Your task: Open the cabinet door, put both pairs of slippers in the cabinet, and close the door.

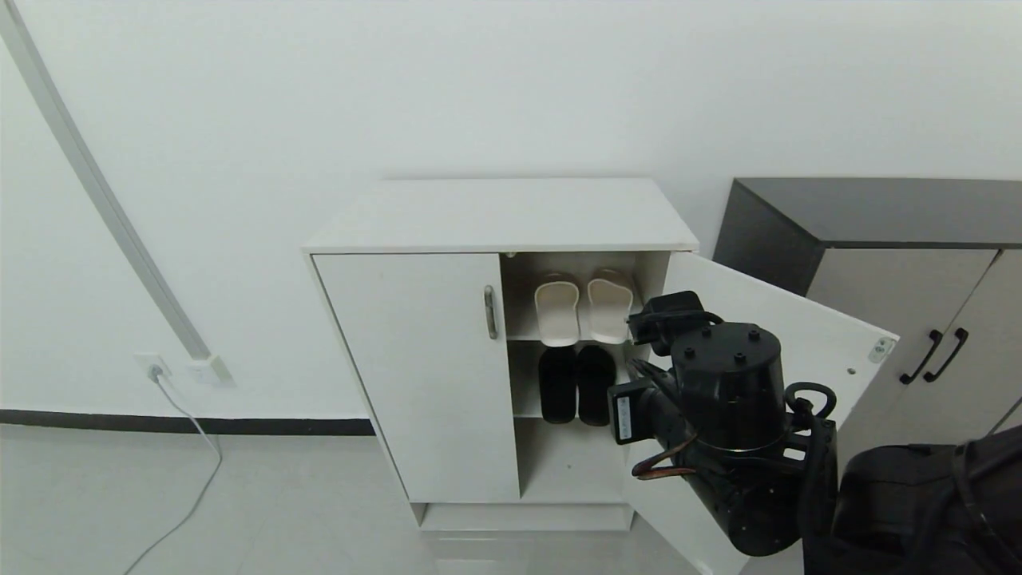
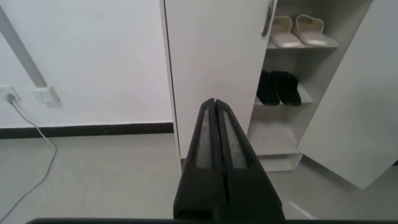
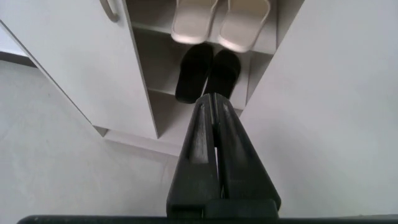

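Both pairs sat inside the cabinet (image 1: 495, 216): the white slippers (image 1: 583, 310) on the upper shelf, the black slippers (image 1: 576, 383) on the shelf below. The right door (image 1: 830, 351) stood open, so I judged only closing it was left. The right end effector (image 3: 214, 101), near that door, was closed and empty, as was the left end effector (image 2: 214, 104).

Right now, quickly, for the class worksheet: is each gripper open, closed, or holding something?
Left gripper: closed, holding nothing.
Right gripper: closed, holding nothing.
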Robot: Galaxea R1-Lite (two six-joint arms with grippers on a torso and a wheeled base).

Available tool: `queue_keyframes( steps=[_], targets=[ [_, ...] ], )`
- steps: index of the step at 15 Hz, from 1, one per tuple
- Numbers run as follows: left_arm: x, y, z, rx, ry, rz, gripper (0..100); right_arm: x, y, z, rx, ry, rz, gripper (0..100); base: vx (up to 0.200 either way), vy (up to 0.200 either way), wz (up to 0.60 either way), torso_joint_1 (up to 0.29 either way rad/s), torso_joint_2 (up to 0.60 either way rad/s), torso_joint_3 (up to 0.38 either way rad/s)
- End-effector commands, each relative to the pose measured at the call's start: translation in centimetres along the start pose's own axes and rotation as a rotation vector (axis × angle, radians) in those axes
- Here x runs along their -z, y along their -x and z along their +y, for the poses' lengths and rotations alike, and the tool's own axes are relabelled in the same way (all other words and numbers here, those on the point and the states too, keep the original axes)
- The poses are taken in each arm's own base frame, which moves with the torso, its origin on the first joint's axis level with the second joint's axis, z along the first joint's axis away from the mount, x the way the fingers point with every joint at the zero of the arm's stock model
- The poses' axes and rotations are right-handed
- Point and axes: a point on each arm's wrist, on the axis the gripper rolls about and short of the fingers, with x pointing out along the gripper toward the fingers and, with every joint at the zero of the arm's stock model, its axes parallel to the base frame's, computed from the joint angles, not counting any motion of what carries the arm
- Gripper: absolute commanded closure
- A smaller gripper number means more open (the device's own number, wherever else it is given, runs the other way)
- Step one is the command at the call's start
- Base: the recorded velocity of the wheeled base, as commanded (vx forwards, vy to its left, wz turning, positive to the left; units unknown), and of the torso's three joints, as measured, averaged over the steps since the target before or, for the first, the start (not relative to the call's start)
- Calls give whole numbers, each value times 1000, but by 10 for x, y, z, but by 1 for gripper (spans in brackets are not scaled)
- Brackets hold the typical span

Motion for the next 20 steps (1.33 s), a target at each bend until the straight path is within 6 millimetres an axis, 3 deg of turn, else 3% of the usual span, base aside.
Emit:
queue_keyframes(
  steps=[1, 13, 18, 20],
  targets=[
    [0, 0, 0, 0, 1, 2, 100, 2, 0, 1, -2, 4, 6, 100, 0, 0, 0, 198, -515, -310],
    [0, 0, 0, -2, 2, 2, 100, 10, 2, -1, 1, 33, 25, 100, 0, 0, 0, 244, -564, -317],
    [0, 0, 0, -2, 2, 2, 100, 16, 1, -1, -20, 49, 46, 100, 0, 0, 0, 163, -351, -194],
    [0, 0, 0, -2, 2, 2, 100, 19, 0, 0, -18, 56, 55, 100, 0, 0, -600, 19, -34, -19]
  ],
)
